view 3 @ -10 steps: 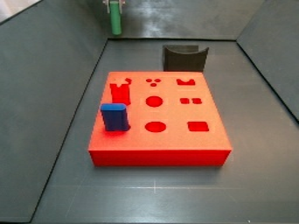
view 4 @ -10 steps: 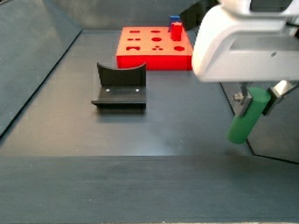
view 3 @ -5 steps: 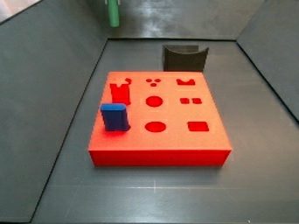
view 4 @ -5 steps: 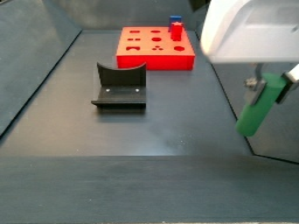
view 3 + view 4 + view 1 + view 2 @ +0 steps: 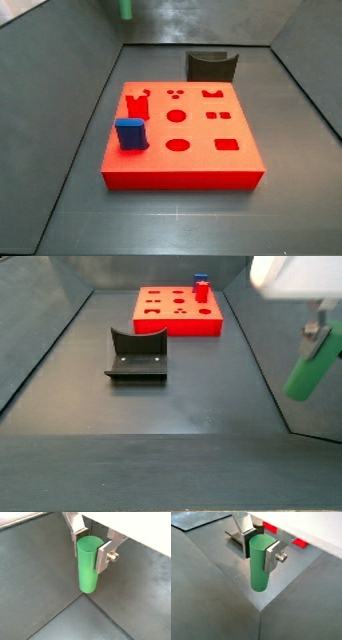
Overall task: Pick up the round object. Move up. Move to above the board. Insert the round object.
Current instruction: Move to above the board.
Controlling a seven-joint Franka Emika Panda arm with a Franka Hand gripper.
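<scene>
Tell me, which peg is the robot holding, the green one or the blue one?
The green round object, clamped in the gripper off the floor. The blue block stands on the red board.

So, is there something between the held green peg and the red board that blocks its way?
Nothing visible blocks it. The gripper holds the round object high, away from the board; the fixture stands low on the floor.

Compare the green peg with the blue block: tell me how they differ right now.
The round object is a green cylinder; the blue block is rectangular with flat faces. The round object hangs in the air, clamped between the fingers of the gripper, off to the side of the board; the blue block stands on the board near one edge, untouched. In a side view the round object is slightly tilted; the blue block is upright. Both look plain and matte.
</scene>
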